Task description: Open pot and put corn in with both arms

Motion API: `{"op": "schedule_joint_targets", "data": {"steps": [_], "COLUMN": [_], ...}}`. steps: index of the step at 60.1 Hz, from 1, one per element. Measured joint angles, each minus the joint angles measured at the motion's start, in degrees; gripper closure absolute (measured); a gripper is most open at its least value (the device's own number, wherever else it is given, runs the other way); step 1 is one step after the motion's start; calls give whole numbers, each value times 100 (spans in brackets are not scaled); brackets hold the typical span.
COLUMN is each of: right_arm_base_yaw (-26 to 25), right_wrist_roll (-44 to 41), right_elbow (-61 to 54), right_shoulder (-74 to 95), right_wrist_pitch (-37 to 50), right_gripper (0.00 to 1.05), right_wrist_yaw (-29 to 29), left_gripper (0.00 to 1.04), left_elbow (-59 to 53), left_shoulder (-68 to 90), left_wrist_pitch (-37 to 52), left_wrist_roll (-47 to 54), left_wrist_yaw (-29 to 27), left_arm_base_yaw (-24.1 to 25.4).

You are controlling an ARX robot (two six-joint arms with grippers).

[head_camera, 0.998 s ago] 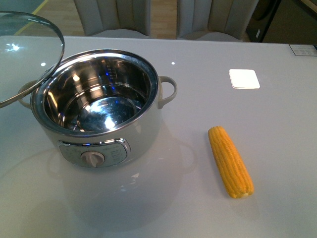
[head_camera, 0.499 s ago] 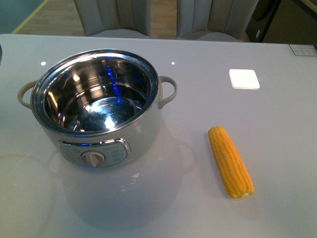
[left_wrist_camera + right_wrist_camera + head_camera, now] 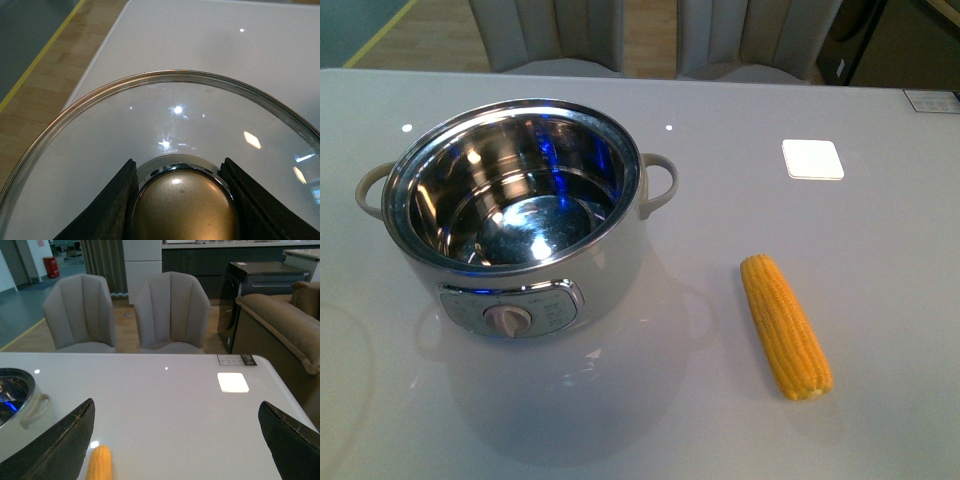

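The glass lid (image 3: pixel 165 115) is gone from the front view now. The left gripper (image 3: pixel 178 165) pinches its knob (image 3: pixel 182 210). The pot (image 3: pixel 515 215) stands open, the corn (image 3: pixel 785 325) at its 4 o'clock. The right gripper (image 3: pixel 176 404) is spread wide.

1. The pot (image 3: pixel 610 270) is round and cream-white, with a shiny steel bowl (image 3: pixel 535 215) inside. It stands upright and open on the table (image 3: pixel 880 250).
2. The corn (image 3: pixel 785 325) is yellow-orange. It lies flat on the table to the pot's right, not touching it.
3. The left gripper (image 3: pixel 177 169) pinches the gold knob (image 3: pixel 182 210) of the glass lid (image 3: pixel 165 115).
4. The right gripper (image 3: pixel 176 404) hangs wide open above the table.
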Motion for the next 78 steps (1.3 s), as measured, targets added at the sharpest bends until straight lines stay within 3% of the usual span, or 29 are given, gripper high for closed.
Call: {"op": "schedule_joint_targets", "data": {"steps": [35, 78], "right_arm_base_yaw": [0, 0], "right_wrist_roll": [0, 0], "right_elbow": [0, 0], "right_shoulder": [0, 0], "right_wrist_pitch": [2, 0], "right_gripper": [9, 9], "right_wrist_yaw": [2, 2], "left_gripper": [60, 60], "left_elbow": [640, 1541], "left_shoulder": [1694, 3222], "left_wrist_pitch": [955, 1462], "left_wrist_roll": [173, 337], "left_wrist_yaw": [310, 566], "left_arm_base_yaw": [313, 520]}}
